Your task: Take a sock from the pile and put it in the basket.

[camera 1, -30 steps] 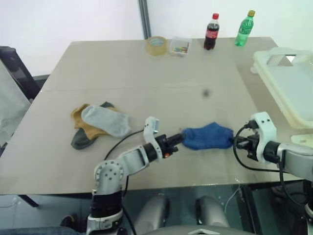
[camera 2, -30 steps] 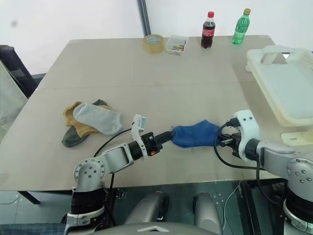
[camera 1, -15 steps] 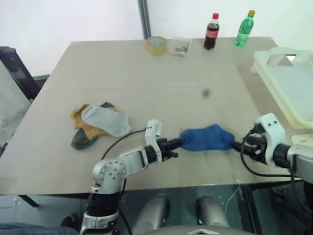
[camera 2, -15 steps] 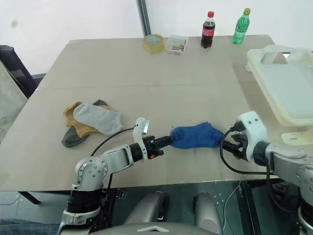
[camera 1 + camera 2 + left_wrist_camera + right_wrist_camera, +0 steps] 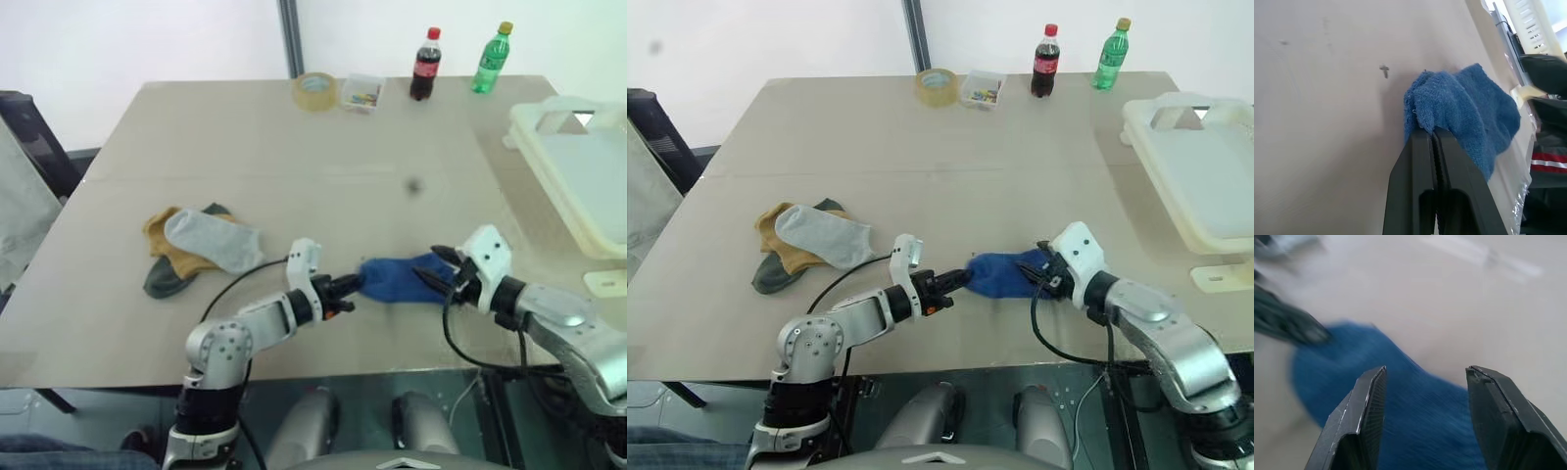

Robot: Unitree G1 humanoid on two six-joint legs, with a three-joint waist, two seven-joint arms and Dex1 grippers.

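Observation:
The blue sock (image 5: 397,279) lies flat on the table near its front edge. My left gripper (image 5: 348,286) is shut on the sock's left end. The left wrist view shows the sock (image 5: 1464,107) pinched at the tips of the left gripper (image 5: 1432,132). My right gripper (image 5: 436,266) is open over the sock's right end. In the right wrist view the right gripper (image 5: 1425,369) has the sock (image 5: 1400,416) spread under its open jaws. The pile (image 5: 196,250) of grey, mustard and dark socks lies to the left. The cream basket (image 5: 578,166) stands at the right edge.
At the table's far edge stand a tape roll (image 5: 314,90), a small clear box (image 5: 361,91), a cola bottle (image 5: 424,65) and a green bottle (image 5: 490,59). A dark chair (image 5: 29,137) stands off the table's left side.
My right gripper has opened, rolled and swung left onto the sock's right end. The left gripper keeps its hold and has stayed in place.

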